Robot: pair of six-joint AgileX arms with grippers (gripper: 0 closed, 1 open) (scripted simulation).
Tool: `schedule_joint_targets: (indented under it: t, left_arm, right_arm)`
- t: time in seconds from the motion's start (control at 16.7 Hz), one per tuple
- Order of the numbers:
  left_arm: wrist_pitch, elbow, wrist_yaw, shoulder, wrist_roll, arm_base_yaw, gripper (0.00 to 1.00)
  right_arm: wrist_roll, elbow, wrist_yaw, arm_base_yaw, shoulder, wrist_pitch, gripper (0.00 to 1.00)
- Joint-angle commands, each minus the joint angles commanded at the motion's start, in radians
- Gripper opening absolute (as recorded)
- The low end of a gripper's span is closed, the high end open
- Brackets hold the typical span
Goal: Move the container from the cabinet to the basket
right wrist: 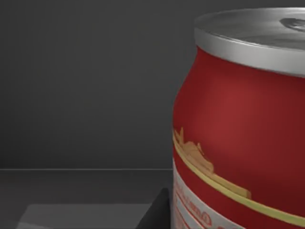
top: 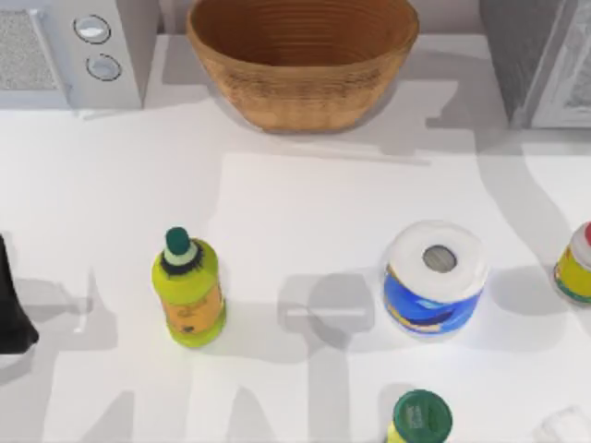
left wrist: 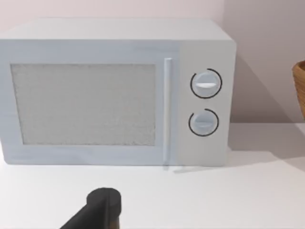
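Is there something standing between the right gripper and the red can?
Nothing visible does. In the right wrist view the red can stands very close, against a dark grey wall, with nothing in front of it. Whether the fingers already hold it cannot be told.

left arm: matte black, angular | hand: black, rounded tip

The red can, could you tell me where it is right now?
The red can stands close before the right wrist camera, against dark grey walls.
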State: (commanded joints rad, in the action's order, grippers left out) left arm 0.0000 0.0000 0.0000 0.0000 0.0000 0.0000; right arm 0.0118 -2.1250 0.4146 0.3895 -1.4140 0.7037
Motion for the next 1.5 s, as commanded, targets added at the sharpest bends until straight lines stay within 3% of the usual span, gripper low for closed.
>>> schedule_joint_targets:
  t: [0.42, 0.72, 0.96, 1.5]
  left_arm:
    - [0.000, 0.000, 0.000, 0.000, 0.000, 0.000, 1.00]
    - [0.000, 0.000, 0.000, 0.000, 0.000, 0.000, 1.00]
    - [0.000, 0.000, 0.000, 0.000, 0.000, 0.000, 1.00]
    - [0.000, 0.000, 0.000, 0.000, 0.000, 0.000, 1.00]
  right_arm:
    - [0.001, 0.026, -0.010, -0.011, 0.023, -0.014, 0.00]
    - [-0.001, 0.255, -0.069, -0.066, 0.205, -0.117, 0.00]
    - [-0.003, 0.623, -0.132, -0.124, 0.441, -0.221, 0.00]
    - [-0.009, 1.685, -0.293, -0.278, 1.049, -0.500, 0.00]
